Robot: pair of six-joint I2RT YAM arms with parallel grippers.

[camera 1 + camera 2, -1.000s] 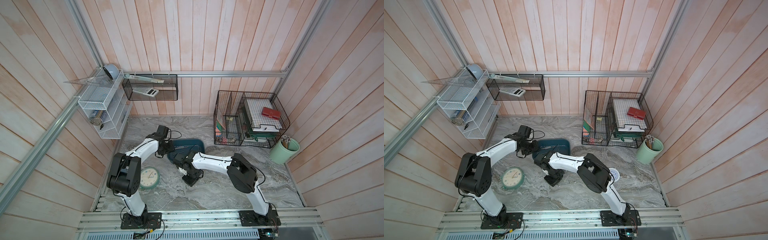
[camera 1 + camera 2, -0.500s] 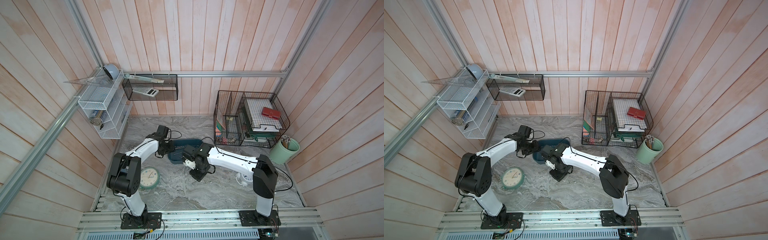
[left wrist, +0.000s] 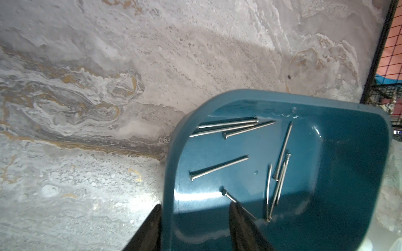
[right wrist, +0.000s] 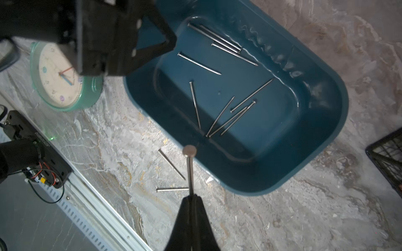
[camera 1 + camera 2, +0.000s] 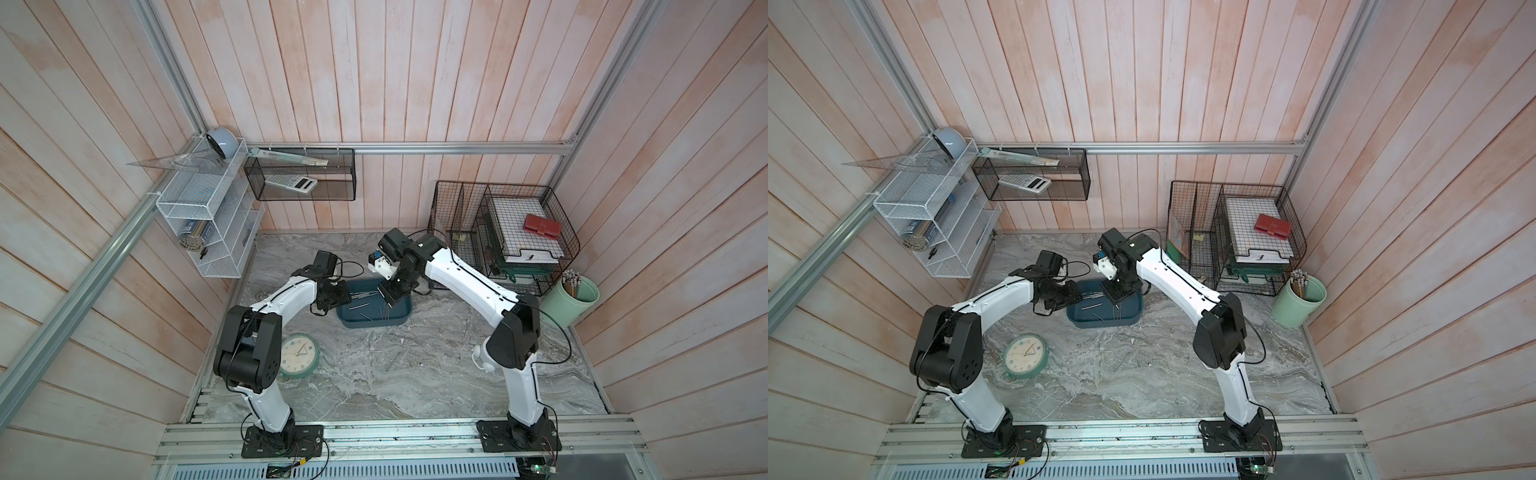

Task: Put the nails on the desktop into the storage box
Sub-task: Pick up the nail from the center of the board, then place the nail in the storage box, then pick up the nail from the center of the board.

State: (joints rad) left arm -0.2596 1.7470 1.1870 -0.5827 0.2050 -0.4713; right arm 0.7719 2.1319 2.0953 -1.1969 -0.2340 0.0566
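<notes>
A: Steel nail [image 4: 190, 169] is pinched in the right gripper [image 4: 191, 196]. Jaws are fully closed on the shank, with the head out past the tips.
B: Position vs the box?
A: The head lines up with the near rim of the box [image 4: 339, 121]. Both top views put the gripper over the box. Two loose nails [image 4: 171, 165] lie on the desk [image 4: 261, 217] just short of that rim. Beyond it, several more nails [image 4: 199, 63] lie on the box floor.
B: Left side?
A: Left gripper [image 3: 195, 204] is at the far corner, jaws about half apart, one finger on each side of the box wall. Doesn't look clamped.
B: So it's the drop step.
A: I'd say so. Get the head clear inside the rim, then open. After that, go back for the loose ones.
</notes>
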